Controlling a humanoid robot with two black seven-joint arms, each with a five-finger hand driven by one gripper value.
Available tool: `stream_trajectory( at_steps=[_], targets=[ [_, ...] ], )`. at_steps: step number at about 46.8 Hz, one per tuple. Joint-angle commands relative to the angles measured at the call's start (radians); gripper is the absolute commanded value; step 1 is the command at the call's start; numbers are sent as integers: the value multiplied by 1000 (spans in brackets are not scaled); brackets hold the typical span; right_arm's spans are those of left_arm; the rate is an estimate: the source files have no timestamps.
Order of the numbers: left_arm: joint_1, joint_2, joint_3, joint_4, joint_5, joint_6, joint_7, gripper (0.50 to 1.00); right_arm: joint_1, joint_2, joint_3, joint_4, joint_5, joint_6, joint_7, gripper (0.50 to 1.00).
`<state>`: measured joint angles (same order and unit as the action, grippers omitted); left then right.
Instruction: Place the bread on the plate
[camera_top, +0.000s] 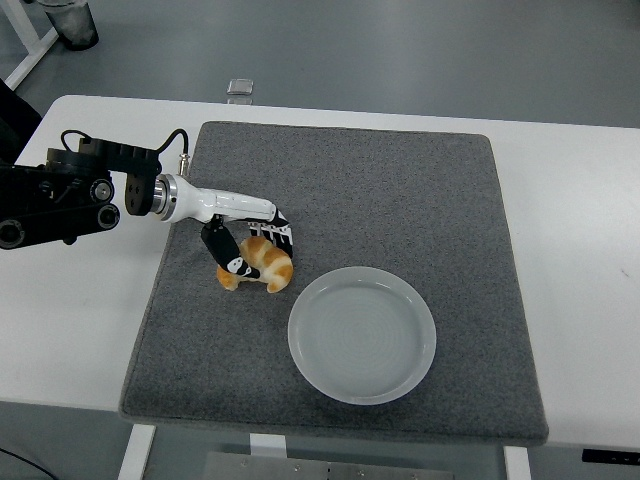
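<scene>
A golden croissant, the bread (266, 266), is at the left middle of the grey mat (400, 190). My left hand (252, 245) reaches in from the left edge and its black-and-white fingers are curled around the bread, thumb on its near left side, the others over its top. The bread looks slightly lifted or tilted in the grip. An empty pale round plate (362, 334) lies on the mat just right of and nearer than the bread, a short gap away. No right arm shows.
The grey mat covers the middle of the white table (590, 220). A small clear object (239, 88) lies at the table's far edge. A dark bin (68, 22) stands on the floor at the top left.
</scene>
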<state>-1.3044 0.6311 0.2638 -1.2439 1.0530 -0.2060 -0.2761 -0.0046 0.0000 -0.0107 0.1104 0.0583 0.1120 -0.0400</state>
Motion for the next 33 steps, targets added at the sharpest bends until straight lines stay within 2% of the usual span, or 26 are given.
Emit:
stream_trajectory(
  at_steps=[1, 23, 33],
  targets=[
    [4, -1, 3, 0, 44, -1, -2, 500, 0, 0, 0, 0, 0, 0, 0, 952],
    [-10, -1, -3, 1, 75, 11, -17, 500, 0, 0, 0, 0, 0, 0, 0, 952],
    [-68, 10, -49, -9, 55, 4, -20, 500, 0, 0, 0, 0, 0, 0, 0, 952]
  ],
)
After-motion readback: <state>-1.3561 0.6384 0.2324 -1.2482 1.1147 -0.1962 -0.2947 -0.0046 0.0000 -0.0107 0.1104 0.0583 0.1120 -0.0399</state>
